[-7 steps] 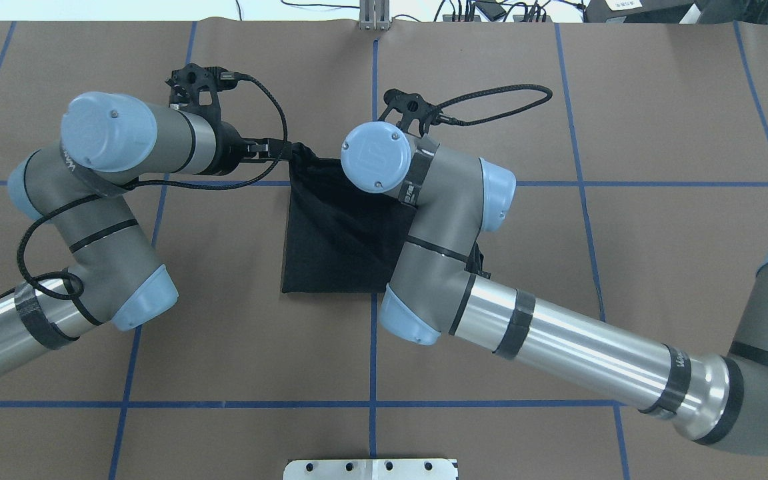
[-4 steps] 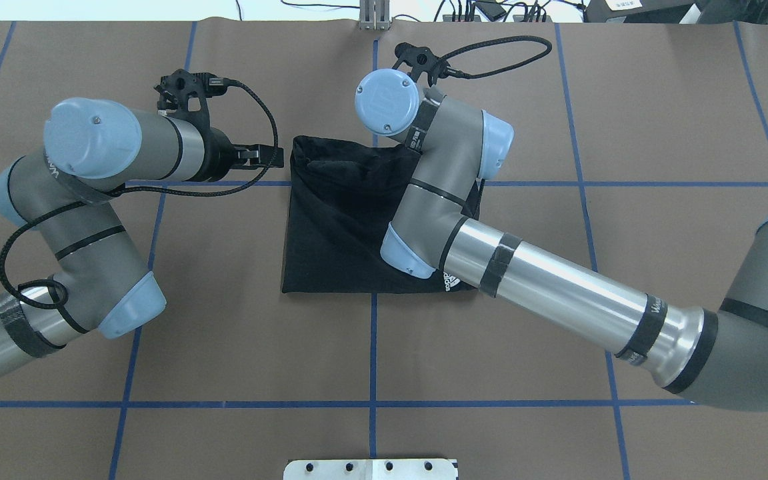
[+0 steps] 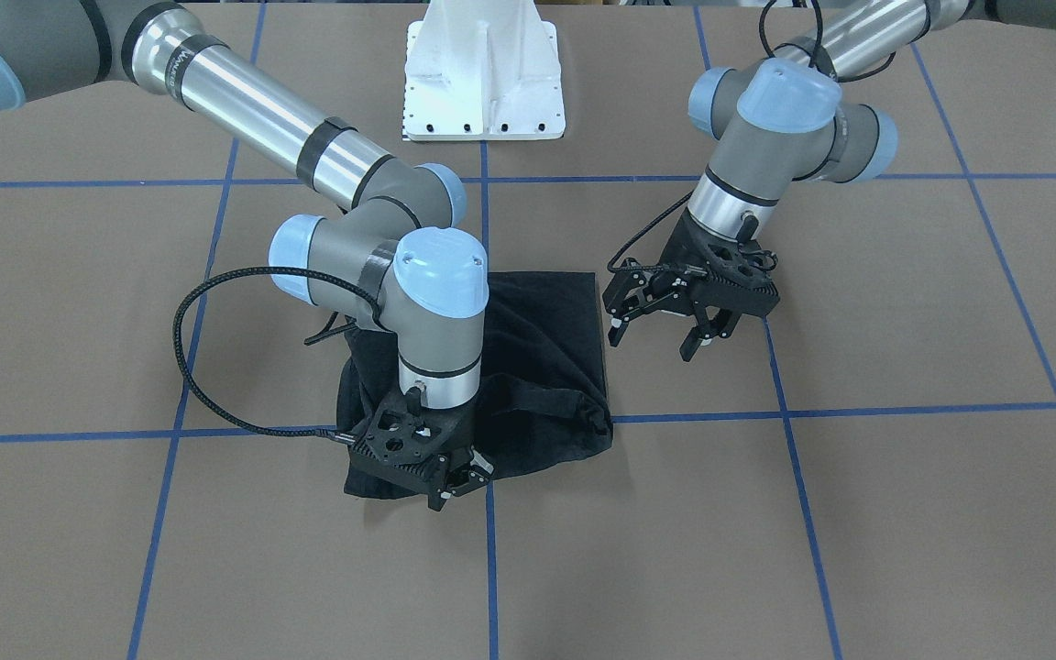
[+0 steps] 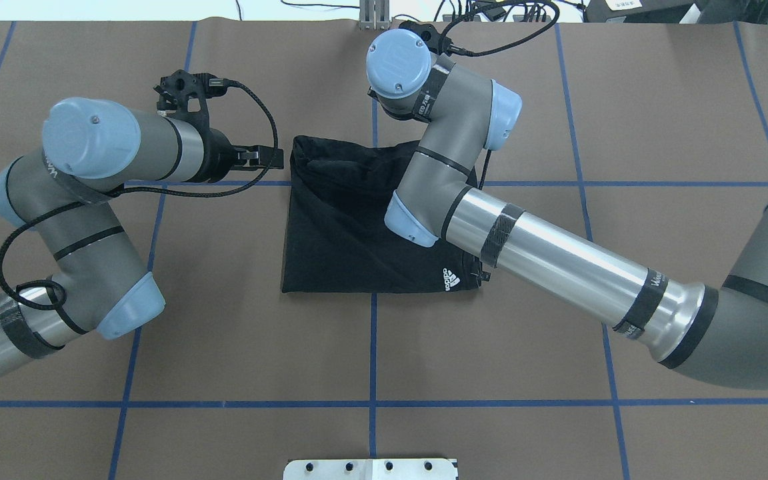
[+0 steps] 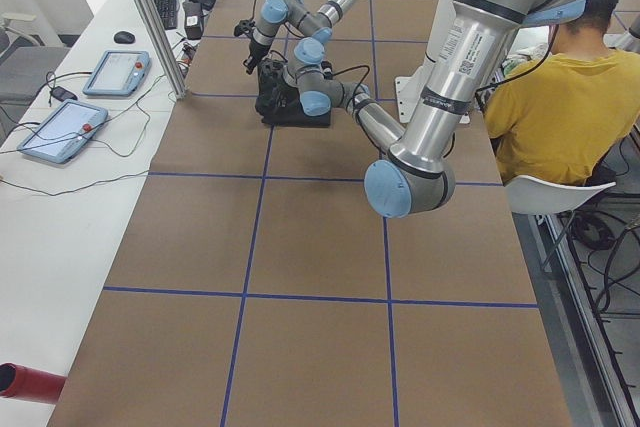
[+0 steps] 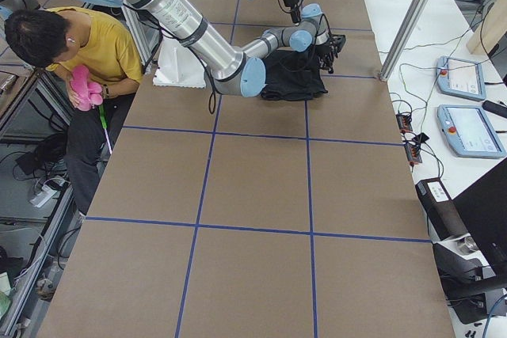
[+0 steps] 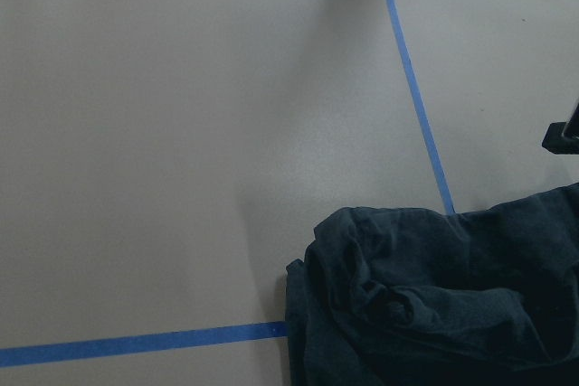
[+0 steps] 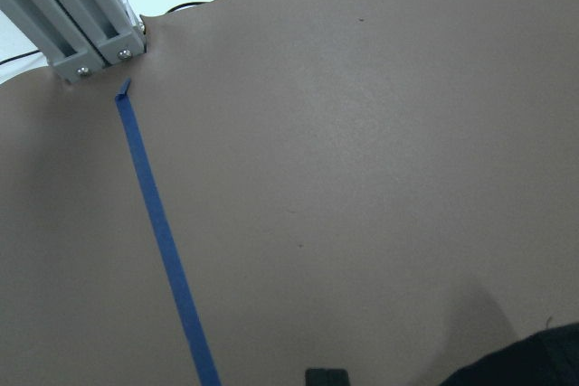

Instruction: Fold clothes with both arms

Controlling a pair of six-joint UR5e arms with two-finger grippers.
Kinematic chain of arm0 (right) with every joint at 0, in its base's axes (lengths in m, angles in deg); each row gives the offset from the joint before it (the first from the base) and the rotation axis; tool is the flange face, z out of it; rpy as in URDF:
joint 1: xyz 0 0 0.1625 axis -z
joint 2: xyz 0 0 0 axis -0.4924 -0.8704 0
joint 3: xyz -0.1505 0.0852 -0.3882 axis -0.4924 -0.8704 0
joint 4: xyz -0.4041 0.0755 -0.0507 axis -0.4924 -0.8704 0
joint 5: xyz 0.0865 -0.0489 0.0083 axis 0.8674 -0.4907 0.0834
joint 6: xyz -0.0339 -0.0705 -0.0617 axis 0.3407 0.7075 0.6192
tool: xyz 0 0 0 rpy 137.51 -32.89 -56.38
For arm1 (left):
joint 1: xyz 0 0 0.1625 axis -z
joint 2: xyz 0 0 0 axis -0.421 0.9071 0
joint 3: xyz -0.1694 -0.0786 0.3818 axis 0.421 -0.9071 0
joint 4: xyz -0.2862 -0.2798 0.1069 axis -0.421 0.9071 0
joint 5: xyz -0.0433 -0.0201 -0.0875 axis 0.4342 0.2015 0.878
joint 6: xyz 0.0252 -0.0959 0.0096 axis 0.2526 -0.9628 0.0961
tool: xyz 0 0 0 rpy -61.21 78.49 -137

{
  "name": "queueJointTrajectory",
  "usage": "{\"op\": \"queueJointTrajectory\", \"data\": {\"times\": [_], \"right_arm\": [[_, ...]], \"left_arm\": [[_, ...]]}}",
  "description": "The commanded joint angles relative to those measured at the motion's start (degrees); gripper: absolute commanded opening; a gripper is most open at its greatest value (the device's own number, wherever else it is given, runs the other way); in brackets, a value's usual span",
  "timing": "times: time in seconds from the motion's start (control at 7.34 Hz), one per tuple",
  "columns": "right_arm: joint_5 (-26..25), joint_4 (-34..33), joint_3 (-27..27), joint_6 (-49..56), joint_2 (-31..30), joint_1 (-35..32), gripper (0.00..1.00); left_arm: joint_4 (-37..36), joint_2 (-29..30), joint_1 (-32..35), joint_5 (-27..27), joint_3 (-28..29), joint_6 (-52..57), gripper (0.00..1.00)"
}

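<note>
The black T-shirt lies folded into a rough square at mid-table, a small white logo showing at its near right corner. It also appears in the front view and in the left wrist view. My left gripper hovers open just off the shirt's far left corner, clear of the cloth, and also shows from overhead. My right gripper points down over the shirt's far edge, fingers a little apart with no cloth seen between them. Overhead, its own wrist hides it.
Blue tape lines grid the brown table cover. The white base plate sits at the robot's side. An aluminium post stands at the far edge. A seated person in yellow is beside the table, and control tablets lie past the far edge.
My left gripper stayed open by the shirt's far left corner and barely moved. My right arm moved toward the far edge, uncovering the white logo. The shirt settled flat.
</note>
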Motion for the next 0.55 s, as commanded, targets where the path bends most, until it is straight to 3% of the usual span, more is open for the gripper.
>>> {"op": "queueJointTrajectory", "data": {"times": [0.0, 0.14, 0.41], "right_arm": [[6.7, -3.2, 3.6, 5.8, -1.8, -2.7, 1.00], [8.8, -7.5, 11.5, 10.3, -6.6, -3.9, 1.00], [13.4, -16.3, 33.8, 21.4, -23.0, -7.7, 1.00]], "left_arm": [[-6.2, -2.1, 0.8, 1.1, -4.5, 6.7, 1.00], [-13.5, -4.4, 2.7, 1.1, -10.1, 13.0, 1.00], [-22.4, -10.1, 7.7, 1.3, -18.2, 24.4, 1.00]]}}
